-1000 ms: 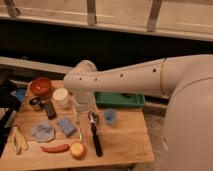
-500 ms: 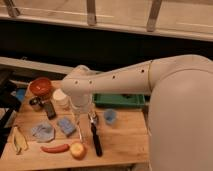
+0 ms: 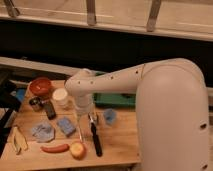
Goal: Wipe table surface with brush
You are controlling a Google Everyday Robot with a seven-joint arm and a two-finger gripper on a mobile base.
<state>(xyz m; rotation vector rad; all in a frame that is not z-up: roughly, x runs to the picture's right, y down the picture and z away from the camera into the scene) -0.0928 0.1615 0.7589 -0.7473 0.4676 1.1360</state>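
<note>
I have the gripper (image 3: pixel 83 113) hanging from the end of the white arm (image 3: pixel 125 82), low over the middle of the table surface (image 3: pixel 122 142), and from this view I cannot tell how far open it is or whether it has hold of anything. The brush (image 3: pixel 94 137) lies flat on the wood, just to the right of the gripper in the view and a little nearer the front edge. Its silvery head sits at the far end, close beside the gripper. Its black handle runs away from the gripper toward the front edge, leaning slightly right as it goes. So its long axis is roughly front to back, not across the table. A fork (image 3: pixel 80 132) lies almost parallel just left of the brush, between it and the sponge (image 3: pixel 66 125), and a blue cup (image 3: pixel 109 116) stands near the head on the right. As I read it, the brush is not yet picked up. The coming move is a short shift right and toward the front edge to get over the handle, with the wrist turned so the grip closes across it. The nearby fork leaves me little room on that side.
</note>
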